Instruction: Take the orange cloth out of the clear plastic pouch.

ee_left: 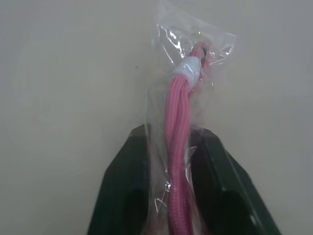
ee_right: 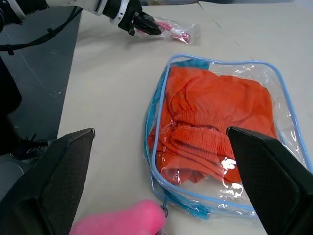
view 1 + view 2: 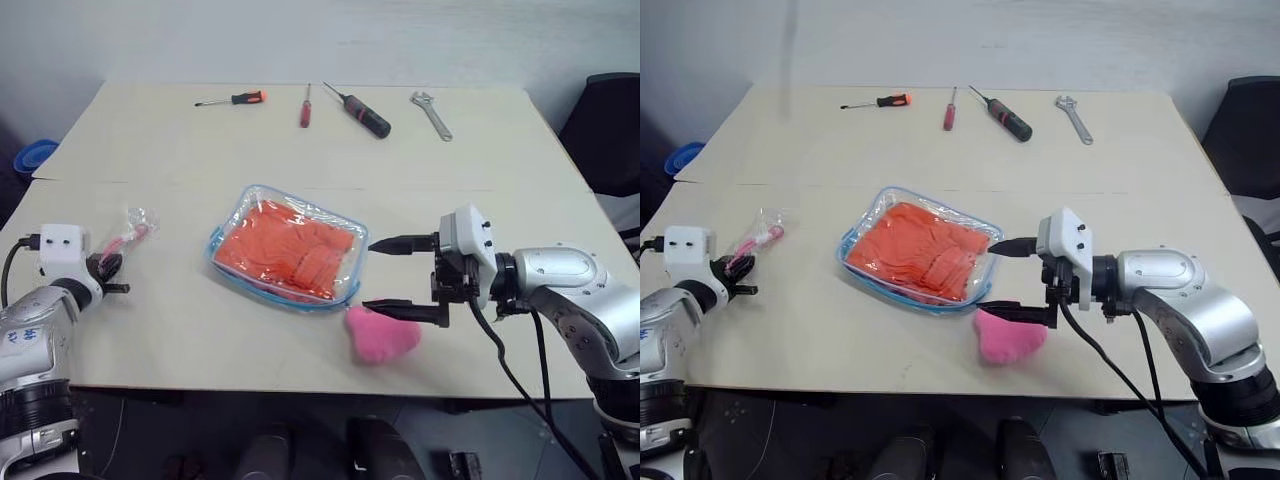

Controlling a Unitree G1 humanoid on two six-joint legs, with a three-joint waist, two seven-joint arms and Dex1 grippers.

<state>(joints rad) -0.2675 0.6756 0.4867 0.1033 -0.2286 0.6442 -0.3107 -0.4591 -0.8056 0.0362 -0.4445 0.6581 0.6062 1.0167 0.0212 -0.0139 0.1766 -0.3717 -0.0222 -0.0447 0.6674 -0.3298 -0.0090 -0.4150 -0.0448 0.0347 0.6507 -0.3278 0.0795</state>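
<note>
1. Step in hand, as I read it: get into the clear plastic pouch (image 3: 287, 249) w/ the right claw (image 3: 404, 277), which hangs wide open and holds nothing, just beside the pouch's near-right corner, fingers aimed at it.
2. To do it well: the zipper pull seems to sit at the corner by the pink plush (image 3: 381, 334); whether the zip is open, can't tell. Pin the pouch w/ one claw and pull the fabric w/ the other, else the soft bag prob. slides on the bench (image 3: 300, 150).
3. Left claw (image 1: 173, 196) is out at the bench's left edge, well apart from the pouch, fingers either side of a small clear packet (image 3: 131, 232) w/ pink cord inside. Clamped or loose: can't tell.
4. Orange cloth (image 2: 215, 122) is fully inside the pouch, bunched, ribbed edge facing the right claw.
5. Risk: plush touches the pouch corner, may get snagged.
</note>
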